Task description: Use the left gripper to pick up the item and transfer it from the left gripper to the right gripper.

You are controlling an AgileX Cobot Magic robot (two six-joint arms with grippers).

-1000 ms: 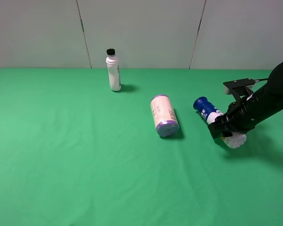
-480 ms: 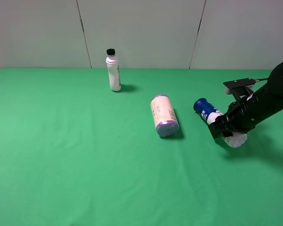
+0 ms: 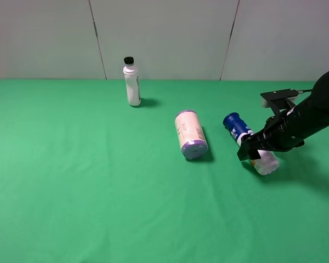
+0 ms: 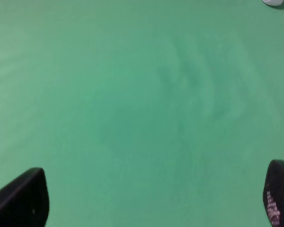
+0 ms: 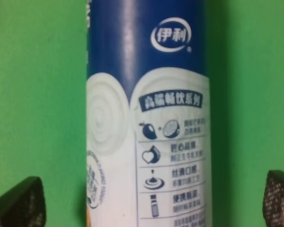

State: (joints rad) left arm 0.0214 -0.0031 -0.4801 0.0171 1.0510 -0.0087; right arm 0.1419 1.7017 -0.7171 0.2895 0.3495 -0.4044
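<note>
Right gripper (image 3: 251, 152) around blue-and-white bottle (image 3: 247, 137), far right of green table (image 3: 98, 181); fingertips spread wide in wrist view, mere straddle, no pinch. Left gripper (image 4: 142, 198) spread, empty over cloth. Handover looks done or nearly done.

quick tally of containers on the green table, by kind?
Upright white bottle, black cap: 1
Pink and purple canister lying on its side: 1
Blue and white bottle at the right gripper: 1
Total: 3
</note>
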